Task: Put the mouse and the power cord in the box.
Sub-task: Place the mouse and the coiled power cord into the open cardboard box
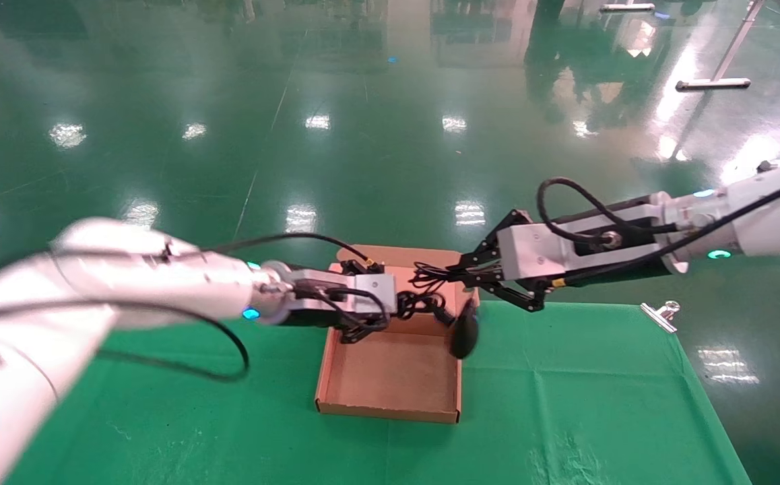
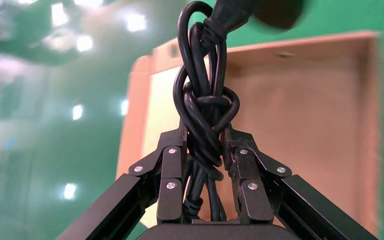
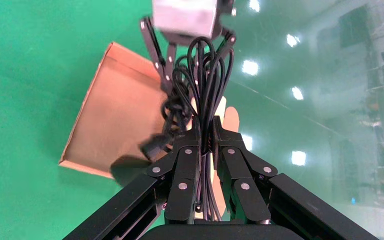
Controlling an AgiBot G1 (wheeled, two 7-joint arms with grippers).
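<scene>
Hanging above the bare box (image 1: 390,377): power cord (image 2: 205,110) in left end effector (image 2: 205,150), mouse (image 1: 464,330) wire in right end effector (image 3: 206,145).

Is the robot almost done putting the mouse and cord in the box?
Not yet. The box lies open and its floor is bare. The left end effector is clamped on the power cord above it. The right end effector grips the mouse's thin wire, and the mouse dangles over the box's right wall. Both items need lowering and releasing.

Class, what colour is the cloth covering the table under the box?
Green; the cloth shows best in the head view.
</scene>
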